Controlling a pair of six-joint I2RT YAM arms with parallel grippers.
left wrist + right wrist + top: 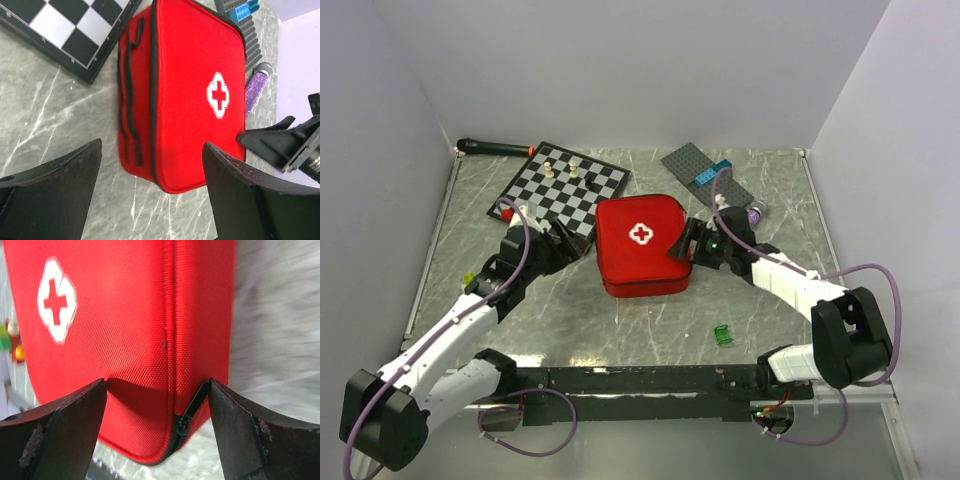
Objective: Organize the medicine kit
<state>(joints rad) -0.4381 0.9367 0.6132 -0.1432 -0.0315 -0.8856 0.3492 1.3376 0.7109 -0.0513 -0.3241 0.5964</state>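
The red medicine kit (640,245) lies zipped shut and flat on the marble table, white cross facing up. My left gripper (563,245) stands open just off its left side. In the left wrist view the kit (190,95) has its near corner ahead of the wide-apart fingers (60,195), with nothing between them. My right gripper (684,250) is open at the kit's right edge. In the right wrist view its fingers (250,440) straddle a corner of the kit (125,330), and the black zip slider (182,426) sits close to the right finger.
A chessboard (560,185) with a few pieces lies behind the kit on the left, touching it. A grey baseplate (705,170) with a blue brick and a purple glittery object (755,212) lie at the back right. A small green piece (723,335) sits near the front. A black tool (495,147) rests by the back wall.
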